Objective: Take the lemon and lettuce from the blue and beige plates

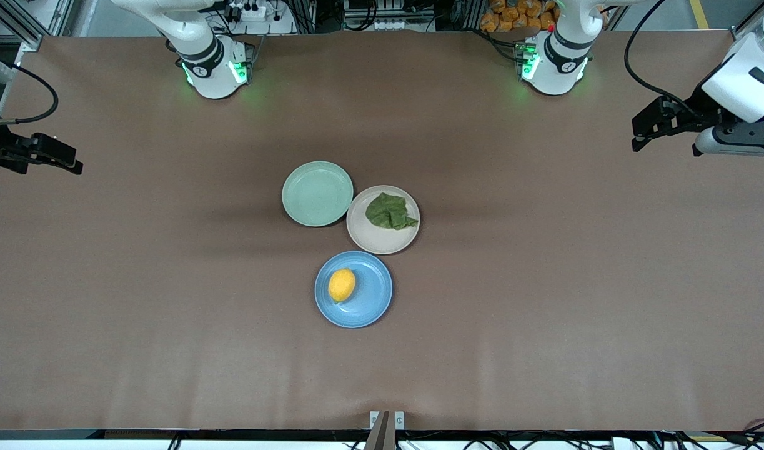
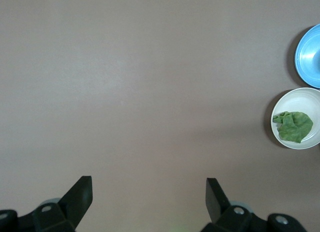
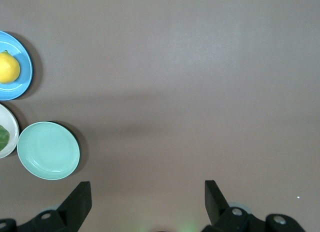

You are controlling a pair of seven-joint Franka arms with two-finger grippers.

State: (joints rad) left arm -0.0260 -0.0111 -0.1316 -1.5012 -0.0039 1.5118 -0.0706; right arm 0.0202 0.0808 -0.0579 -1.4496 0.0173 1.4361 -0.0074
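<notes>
The right gripper [image 3: 147, 188] is hanging with fingers spread wide over bare table [image 3: 190, 82]. At the frame edge, the lemon [image 3: 8, 67] is lying on the blue plate [image 3: 24, 79], near the mint-green plate [image 3: 48, 150].

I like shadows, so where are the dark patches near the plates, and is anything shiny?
Front view: soft shadow bands on the table beside the mint-green plate and beige plate, no glare. Left wrist view: a dark crescent hugs the beige plate's rim. Right wrist view: the same beside the mint-green plate.

A robotics lab: brown-covered table [image 1: 544, 312], aluminium framing [image 1: 25, 25], cables [image 1: 638, 56] and power strips [image 1: 247, 11]
</notes>
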